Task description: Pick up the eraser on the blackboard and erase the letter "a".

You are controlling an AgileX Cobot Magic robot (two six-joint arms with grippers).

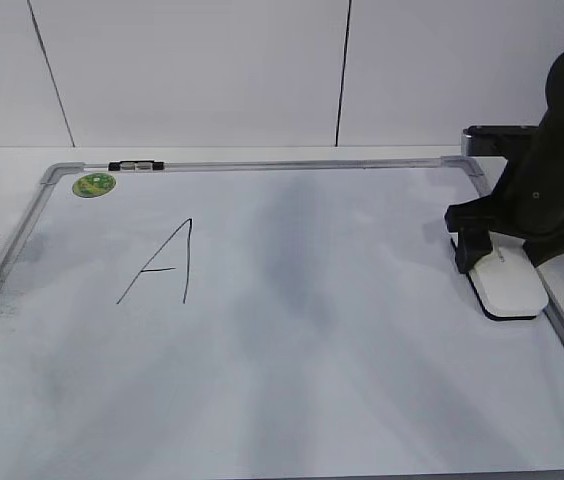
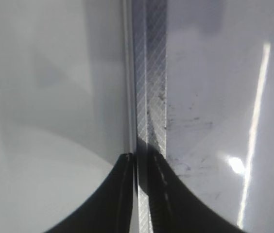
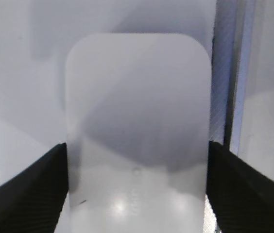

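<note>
I'm seeing the right tool standing over the eraser, fingers spread wide, one on each long side. In the right wrist view the pads are sitting right at the eraser's edges; can't tell whether they're touching or just clear of it. The eraser is lying flat on the blackboard, white top up, close to the board's right frame rail, approx. mid-height of that rail in the exterior view. The right arm is leaning in from the upper right of that view, w/ the tool's black body covering the eraser's far end.

The left tool is sitting w/ its fingers nearly together, only a thin slit between them, nothing in it. It's resting on the board's left frame rail, hatched grey metal, w/ white table to one side and smudged board surface to the other.

On the board, upper left area, a capital "A" is showing in thin black marker. A round green sticker is sitting in the top-left corner, and a small black-and-white marker is lying on the top rail beside it.
</note>
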